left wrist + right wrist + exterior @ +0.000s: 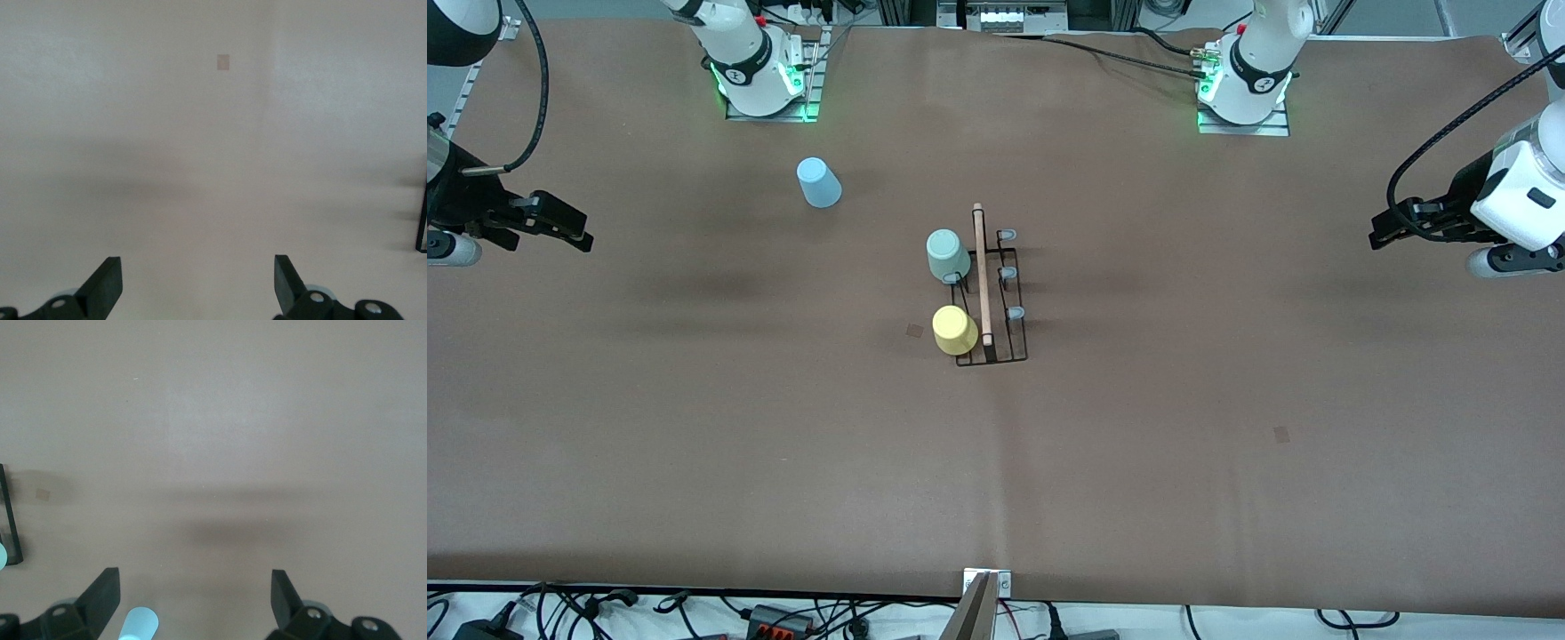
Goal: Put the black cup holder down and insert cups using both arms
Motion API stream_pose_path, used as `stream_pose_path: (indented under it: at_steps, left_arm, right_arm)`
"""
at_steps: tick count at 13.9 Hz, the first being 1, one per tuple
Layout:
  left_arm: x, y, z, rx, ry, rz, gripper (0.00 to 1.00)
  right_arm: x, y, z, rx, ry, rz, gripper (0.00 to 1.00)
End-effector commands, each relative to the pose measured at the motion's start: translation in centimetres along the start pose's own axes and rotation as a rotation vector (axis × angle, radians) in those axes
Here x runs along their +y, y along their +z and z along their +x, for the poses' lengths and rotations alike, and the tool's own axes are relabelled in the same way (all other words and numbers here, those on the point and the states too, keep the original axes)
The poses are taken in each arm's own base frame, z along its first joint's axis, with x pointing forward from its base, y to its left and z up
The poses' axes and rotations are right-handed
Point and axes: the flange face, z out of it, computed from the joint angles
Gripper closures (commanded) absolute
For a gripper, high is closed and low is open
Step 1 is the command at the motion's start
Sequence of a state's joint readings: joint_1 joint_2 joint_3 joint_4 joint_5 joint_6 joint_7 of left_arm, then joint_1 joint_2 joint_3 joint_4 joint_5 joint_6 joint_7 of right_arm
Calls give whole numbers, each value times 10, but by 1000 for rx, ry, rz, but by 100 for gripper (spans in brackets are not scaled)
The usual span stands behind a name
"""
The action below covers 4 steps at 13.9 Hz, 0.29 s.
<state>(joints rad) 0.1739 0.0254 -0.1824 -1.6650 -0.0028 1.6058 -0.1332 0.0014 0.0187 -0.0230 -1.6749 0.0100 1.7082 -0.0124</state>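
The black cup holder point(993, 348) stands mid-table, its wooden rod handle point(982, 271) on top. A pale green cup point(946, 254) and a yellow cup point(954, 330) sit upside down on pegs on its side toward the right arm. The light blue cup point(818, 182) stands upside down on the table, apart from the holder, toward the right arm's base; it also shows in the right wrist view point(138, 625). My right gripper point(574, 229) point(195, 590) is open and empty over the right arm's end of the table. My left gripper point(1383, 229) point(198, 280) is open and empty over the left arm's end.
Three grey-tipped pegs point(1008, 273) on the holder's side toward the left arm are bare, as is one peg point(951, 277) between the two cups. Small tape marks point(914, 330) point(1281, 434) lie on the brown table cover. A holder corner point(10, 520) point(421, 220) shows in each wrist view.
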Motion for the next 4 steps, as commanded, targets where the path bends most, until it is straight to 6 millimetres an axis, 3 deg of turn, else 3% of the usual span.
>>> stream_pose_path:
  at_steps: [1,4]
  left_arm:
    - [-2,-5,4,-5,16,-9,0]
    - [-2,-5,4,-5,16,-9,0]
  right_arm:
    - [1,-4,-9,-1,-14,-9,0]
    - [1,-6,-11,2,-12,-9,0]
